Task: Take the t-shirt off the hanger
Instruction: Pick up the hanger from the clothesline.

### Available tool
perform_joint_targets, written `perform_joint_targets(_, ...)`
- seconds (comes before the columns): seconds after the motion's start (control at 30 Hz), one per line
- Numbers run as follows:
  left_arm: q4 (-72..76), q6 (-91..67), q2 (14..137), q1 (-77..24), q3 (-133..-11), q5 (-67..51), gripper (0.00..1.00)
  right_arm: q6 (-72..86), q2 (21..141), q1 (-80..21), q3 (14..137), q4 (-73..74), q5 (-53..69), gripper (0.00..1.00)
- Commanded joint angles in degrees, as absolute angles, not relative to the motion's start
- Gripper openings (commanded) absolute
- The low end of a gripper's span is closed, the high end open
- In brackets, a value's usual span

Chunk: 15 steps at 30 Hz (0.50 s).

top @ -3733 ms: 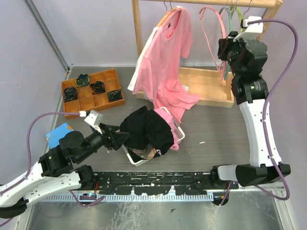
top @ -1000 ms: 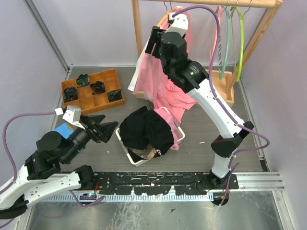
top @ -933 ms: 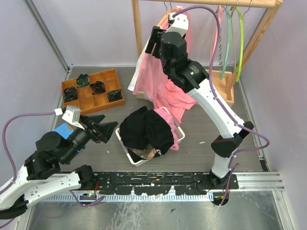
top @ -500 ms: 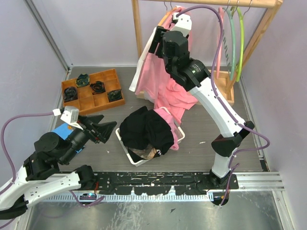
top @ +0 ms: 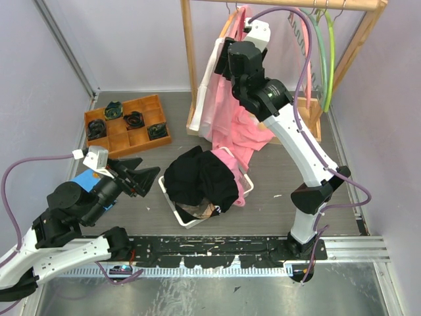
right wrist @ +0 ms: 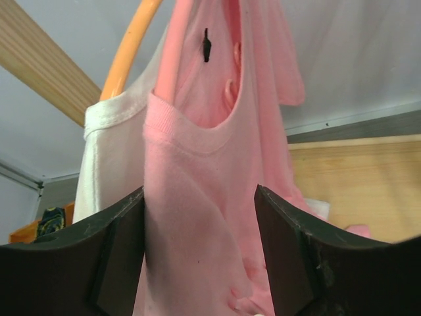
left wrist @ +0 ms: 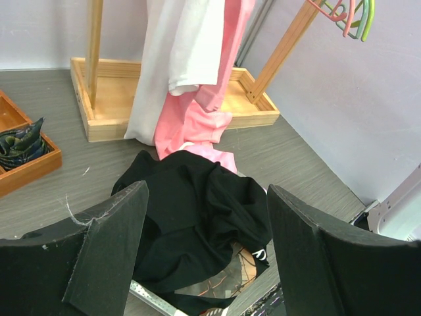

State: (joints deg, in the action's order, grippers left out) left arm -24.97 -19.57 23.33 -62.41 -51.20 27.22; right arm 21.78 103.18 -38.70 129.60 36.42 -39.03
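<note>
T-shirt, top view: pink t-shirt (top: 222, 113) hangs from the rail (top: 283, 4) at the back, its hem bunched over the rack base (top: 314, 113) and reaching the basket (top: 176, 213).
Neighbour, top view: white shirt (top: 208, 82) hangs just beside it on the left, under an orange hanger (top: 228, 24).
Right gripper, top view: right gripper (top: 221, 54) is raised to the t-shirt's upper part, close under the rail; finger spacing cannot be told from here.
Left gripper, top view: left gripper (top: 143, 178) is held well up at the near left, fingers spread, pointing at the black clothes (top: 200, 176) heaped in the basket, holding nothing.
Tray, top view: orange tray (top: 125, 135) lies to the left, well apart from both grippers.
Left fingers, left wrist view: fingers (left wrist: 108, 253) stand wide apart and bare; left gripper (left wrist: 207, 191) touches nothing.
Beyond them, left wrist view: black clothes (left wrist: 197, 217) lie nearest, then the pink t-shirt (left wrist: 197, 118) and white shirt (left wrist: 174, 52) hanging down to the rack base (left wrist: 247, 112).
Right fingers, right wrist view: fingers (right wrist: 118, 253) are apart, one on each side of the t-shirt's chest just below the collar; right gripper (right wrist: 197, 192) is not clamped on it.
Contact, right wrist view: pink t-shirt (right wrist: 217, 250) fills the gap between the fingers; whether the cloth touches either pad cannot be told.
Hanger, right wrist view: orange hanger (right wrist: 128, 52) runs down into the neck of the white shirt (right wrist: 108, 171), beside the pink collar.
</note>
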Motion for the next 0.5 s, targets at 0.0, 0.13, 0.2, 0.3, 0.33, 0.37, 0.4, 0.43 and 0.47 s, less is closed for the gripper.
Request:
perform_joint_targets(0.0, -24.1, -19.2, 23.4, -62.4, -50.1, 28.0, 0.80, 21.0, 102.9, -38.1, 131.7, 37.8, -43.2, 0.67)
perform_joint_targets(0.13, -23.7, -19.2, 23.9, -62.4, -50.1, 27.8, 0.80, 19.6, 102.7, -37.7, 131.7, 38.2, -44.3, 0.63)
perform_joint_targets(0.2, -23.4, -19.2, 24.1, -62.4, -50.0, 27.7, 0.80, 19.0, 102.6, -37.6, 131.9, 38.4, -44.7, 0.57)
perform_joint_targets(0.3, -22.9, -19.3, 24.4, -62.4, -49.8, 27.6, 0.80, 18.0, 102.4, -37.6, 131.9, 38.4, -45.3, 0.51)
perform_joint_targets(0.33, -22.8, -19.3, 24.5, -62.4, -49.7, 27.6, 0.80, 17.5, 102.4, -37.6, 131.9, 38.5, -45.4, 0.49)
perform_joint_targets(0.37, -22.7, -19.3, 24.6, -62.4, -49.7, 27.6, 0.80, 17.1, 102.4, -37.6, 132.0, 38.6, -45.7, 0.46)
perform_joint_targets(0.4, -22.6, -19.3, 24.7, -62.5, -49.7, 27.5, 0.80, 16.7, 102.5, -37.6, 132.4, 38.8, -46.0, 0.44)
perform_joint_targets(0.43, -22.5, -19.3, 24.8, -62.5, -49.7, 27.5, 0.80, 16.4, 102.5, -37.6, 132.7, 39.1, -46.4, 0.42)
perform_joint_targets(0.47, -22.4, -19.4, 24.9, -62.4, -49.6, 27.4, 0.80, 15.9, 102.6, -37.6, 133.1, 39.2, -46.7, 0.40)
